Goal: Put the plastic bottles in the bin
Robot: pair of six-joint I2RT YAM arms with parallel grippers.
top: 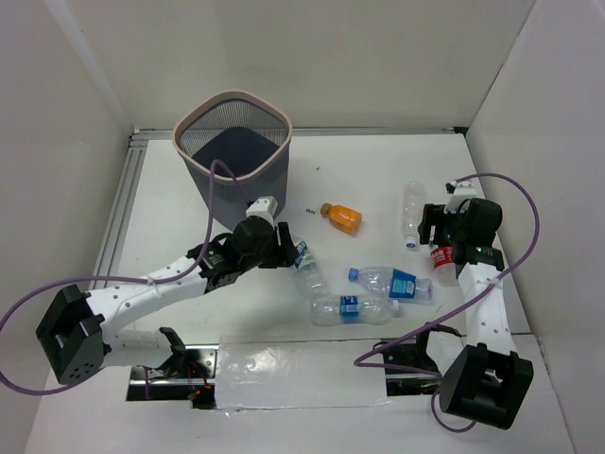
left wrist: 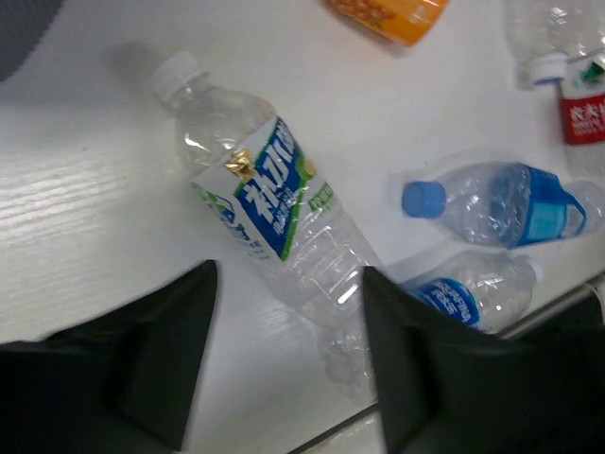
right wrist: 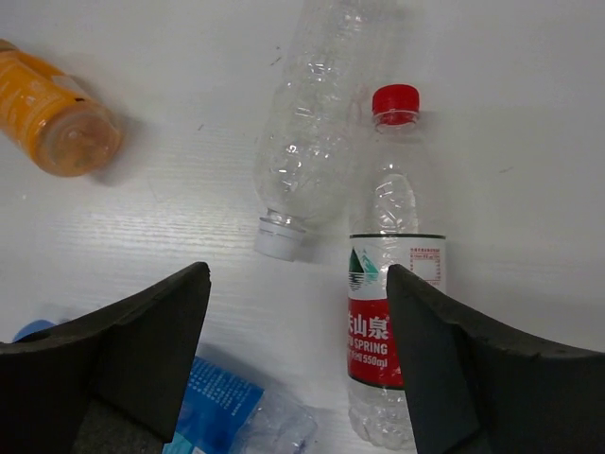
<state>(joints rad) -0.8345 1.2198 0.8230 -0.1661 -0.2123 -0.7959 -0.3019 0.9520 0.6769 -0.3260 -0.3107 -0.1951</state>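
Found the bin (top: 233, 94) upright at the far left of the table (top: 378, 161), well apart from most of the loose items. Counted six plastic bottles (top: 392, 282) lying flat on the table.

Saw the left pincer (left wrist: 288, 312) released, fingers (left wrist: 161, 359) spread wide, poised over the white-capped bottle (left wrist: 265, 199) with the blue-and-green label. Traced that bottle running diagonally, cap end pointing away from the pincer, lower body passing into the gap between the two fingers. Could not tell whether touching either finger. From above, placed this pincer just on the near side of the bin, with the same bottle right beside it.

Saw the right pincer (right wrist: 298, 284) likewise released, fingers wide apart, over the right part of the table. Noted the plain clear bottle (right wrist: 317, 132) stretching away ahead of it, white cap end lying nearest the gap between the fingers. Noted the red-capped bottle (right wrist: 392, 293) just beside the plain one, red cap pointing away, labelled lower half partly hidden behind the right-hand finger.

Spotted the orange bottle (right wrist: 52, 118) off to the left in the right wrist view, apart from that pincer, mid-table between the two arms. Marked the blue-capped bottle (left wrist: 501, 203) and the second blue-labelled bottle (left wrist: 473, 293) close together, between the arms and nearer the bases.
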